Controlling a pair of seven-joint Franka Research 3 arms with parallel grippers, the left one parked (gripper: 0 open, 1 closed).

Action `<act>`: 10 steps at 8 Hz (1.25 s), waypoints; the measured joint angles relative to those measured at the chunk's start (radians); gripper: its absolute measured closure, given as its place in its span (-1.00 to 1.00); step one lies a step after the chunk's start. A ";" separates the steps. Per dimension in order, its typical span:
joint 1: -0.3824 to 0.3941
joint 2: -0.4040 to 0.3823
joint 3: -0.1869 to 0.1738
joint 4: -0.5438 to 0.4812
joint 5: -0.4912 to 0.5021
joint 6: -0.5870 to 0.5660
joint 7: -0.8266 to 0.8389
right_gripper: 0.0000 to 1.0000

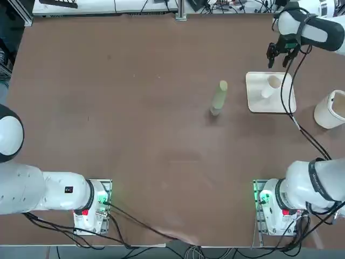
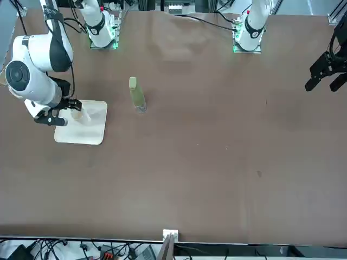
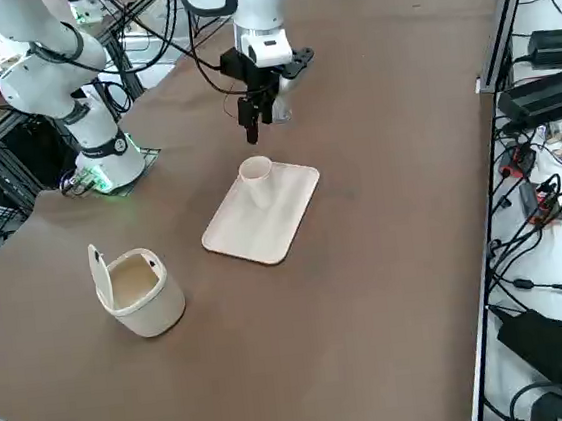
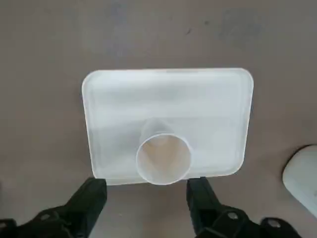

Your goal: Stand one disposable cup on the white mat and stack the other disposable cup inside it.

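Observation:
A translucent white disposable cup stands upright, mouth up, on the white mat, near the mat's far edge. In the top view the cup and mat sit at the right of the table. Only one cup outline shows; I cannot tell whether another is nested in it. My right gripper hangs above the table just beyond the mat's far edge, open and empty. Its two black fingers hang higher than the cup without touching it. The side view shows the gripper raised over the cup.
A tall, slim olive-green bottle stands left of the mat. A large cream round tub with a raised lid sits at the table's right edge, nearer the arm's base than the mat. The right arm's cable crosses over the mat.

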 joint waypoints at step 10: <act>0.009 -0.029 -0.058 0.442 0.143 -0.256 -0.027 -1.00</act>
